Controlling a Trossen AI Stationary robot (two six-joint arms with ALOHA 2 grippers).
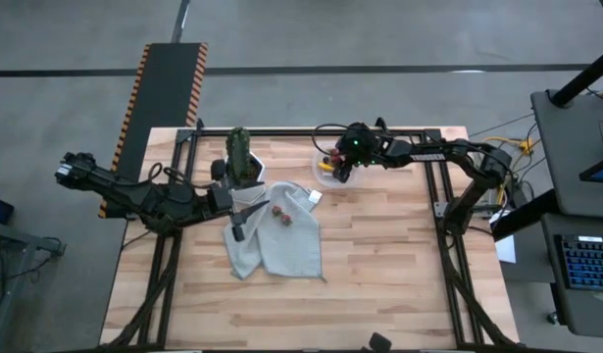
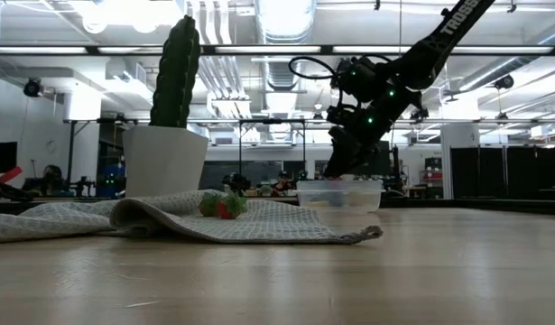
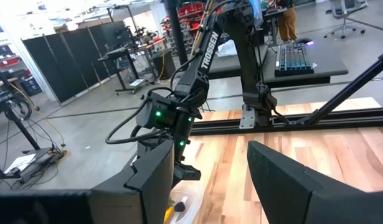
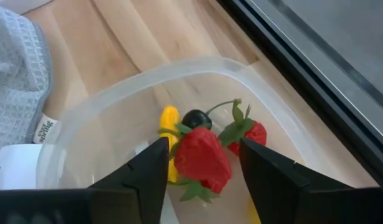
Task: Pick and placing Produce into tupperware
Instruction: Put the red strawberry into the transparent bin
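Note:
The clear tupperware (image 1: 324, 177) (image 2: 340, 194) (image 4: 197, 62) stands on the wood near the table's far edge. Inside lie a yellow-orange piece (image 4: 170, 118), a dark cherry (image 4: 193, 118) and a red strawberry (image 4: 255, 133). My right gripper (image 1: 338, 169) (image 2: 338, 171) (image 4: 202, 149) hangs at its rim, closing on another strawberry (image 4: 200, 155). Two red berries (image 1: 280, 214) (image 2: 223, 206) rest on a grey towel (image 1: 281, 245). My left gripper (image 1: 238, 227) (image 3: 207, 152) waits open above the towel's left part. My right gripper has the strawberry's red body (image 4: 179, 155) between its two parted fingers, with a gap at the sides. The fingers point down into the tupperware from above. The berry lies among the fruits on the container's floor, its green leaves turned back toward the wrist.
A green cactus in a white pot (image 1: 239, 147) (image 2: 164, 162) stands at the towel's far left corner, close to my left arm. The towel (image 2: 169, 221) lies rumpled mid-table. A black frame rail (image 1: 311, 132) runs behind the tupperware. Bare wood spreads toward the near and right edges.

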